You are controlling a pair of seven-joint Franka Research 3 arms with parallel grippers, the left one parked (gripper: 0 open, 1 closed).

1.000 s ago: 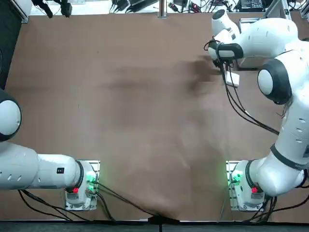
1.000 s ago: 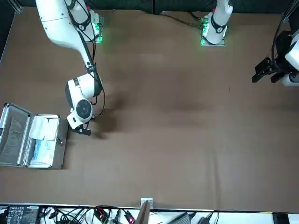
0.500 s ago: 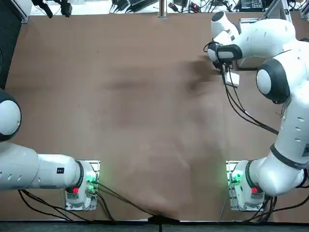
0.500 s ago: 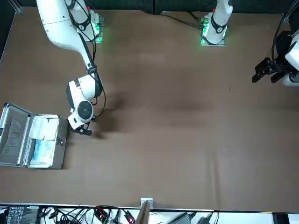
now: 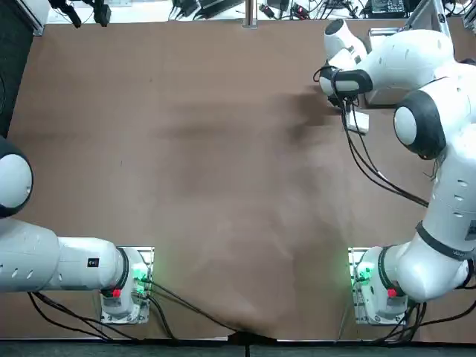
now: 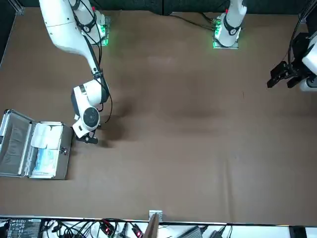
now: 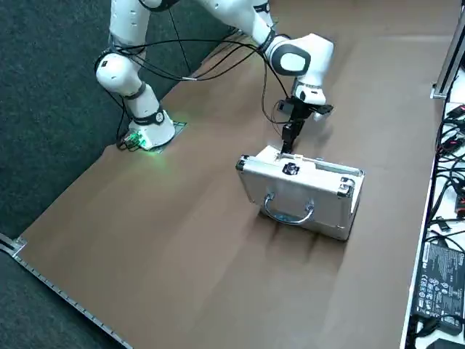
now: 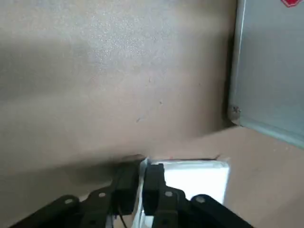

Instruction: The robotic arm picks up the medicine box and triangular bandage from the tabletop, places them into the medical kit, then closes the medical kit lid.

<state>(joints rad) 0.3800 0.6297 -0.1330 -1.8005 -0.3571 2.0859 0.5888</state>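
The medical kit stands open at the table's far right corner, its medical kit lid upright with the silver handle facing outward. A puffy white triangular bandage lies inside on the pale blue lining. My right gripper hangs just beside the kit's front wall, shut on the edge of the small white medicine box. From overhead the medicine box shows just under the gripper. The arm hides most of the kit there.
The kit's silver wall rises close to the gripper. Cables and a black power strip lie past the table's far edge. Brown tabletop stretches to the left of the kit.
The right gripper with the medicine box has crept slightly away from the kit. Nothing else has moved.
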